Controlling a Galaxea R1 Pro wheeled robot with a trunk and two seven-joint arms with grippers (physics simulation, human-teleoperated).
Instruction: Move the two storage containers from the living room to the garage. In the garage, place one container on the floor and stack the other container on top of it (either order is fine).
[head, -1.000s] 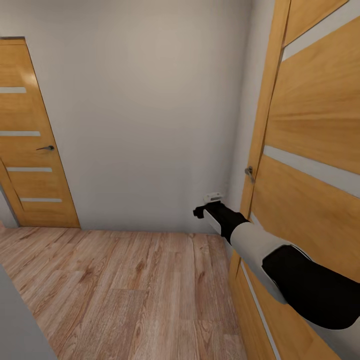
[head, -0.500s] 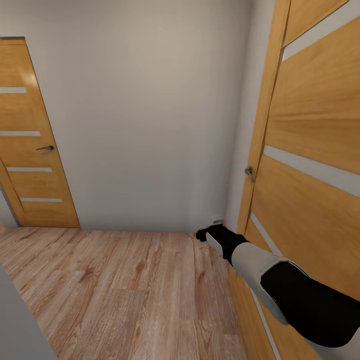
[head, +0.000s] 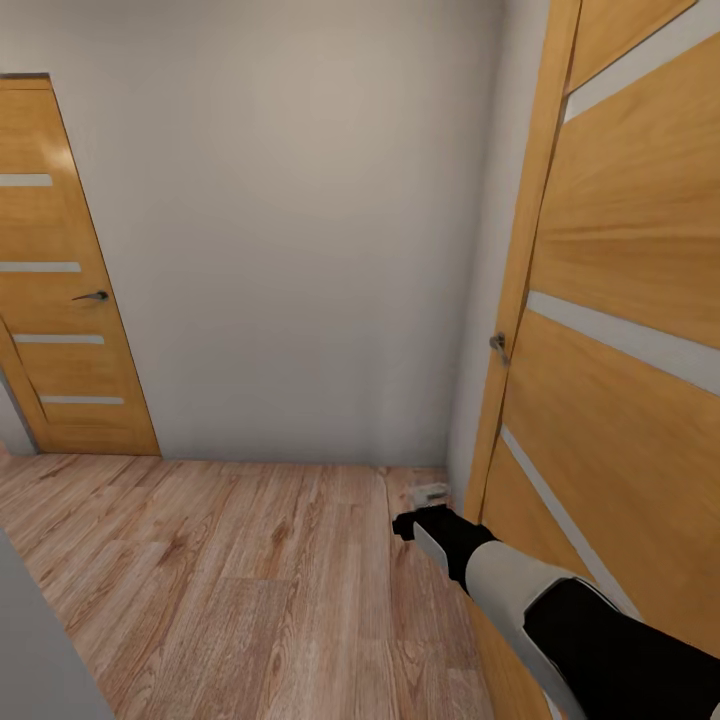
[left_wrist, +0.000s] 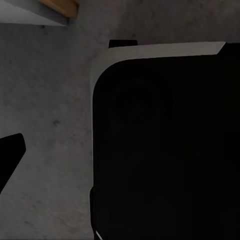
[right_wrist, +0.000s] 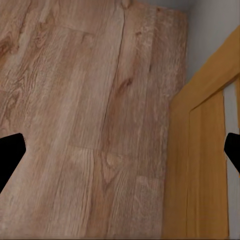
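Both storage containers are out of view; I am in a hallway with a light wood plank floor (head: 230, 580). My right arm reaches forward and down along the orange door (head: 620, 400) on the right. The right gripper (head: 432, 492) hangs well above the planks near the door frame's foot. In the right wrist view the right gripper (right_wrist: 120, 157) is open and empty, its dark fingertips (right_wrist: 10, 157) at the picture's two edges. In the left wrist view one dark fingertip (left_wrist: 11, 152) sits far out at the edge, beside my own black body (left_wrist: 165, 150).
A grey wall (head: 290, 230) closes the hallway ahead. A second orange door (head: 60, 300) with a lever handle stands shut at the left. The right door's handle (head: 498, 345) sticks out above my arm. A grey speckled surface (left_wrist: 50, 100) lies under the left wrist.
My right arm has dropped from about the door handle's height, in front of the wall, down to a point still well above the floor. The camera has not moved.
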